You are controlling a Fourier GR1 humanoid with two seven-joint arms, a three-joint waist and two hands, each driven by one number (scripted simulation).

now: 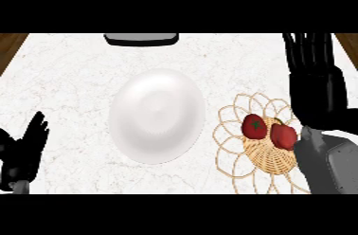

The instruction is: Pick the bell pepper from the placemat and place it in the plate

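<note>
Bell pepper [269, 131] red, sitting on the woven wicker placemat [241, 153], white plate [158, 116] just left of it, right hand [312, 63] fingers straight above the placemat, left hand [24, 146] resting open bottom-left

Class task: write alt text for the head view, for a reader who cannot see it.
A red bell pepper lies on a woven placemat beside a white plate on a marble counter. The open right hand is above the placemat; the left hand rests open at the left edge.

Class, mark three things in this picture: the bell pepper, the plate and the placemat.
bell pepper [269, 130], head view, on its red skin.
plate [158, 116], head view, on its bare white middle.
placemat [234, 156], head view, on a woven loop at its left edge.
</note>
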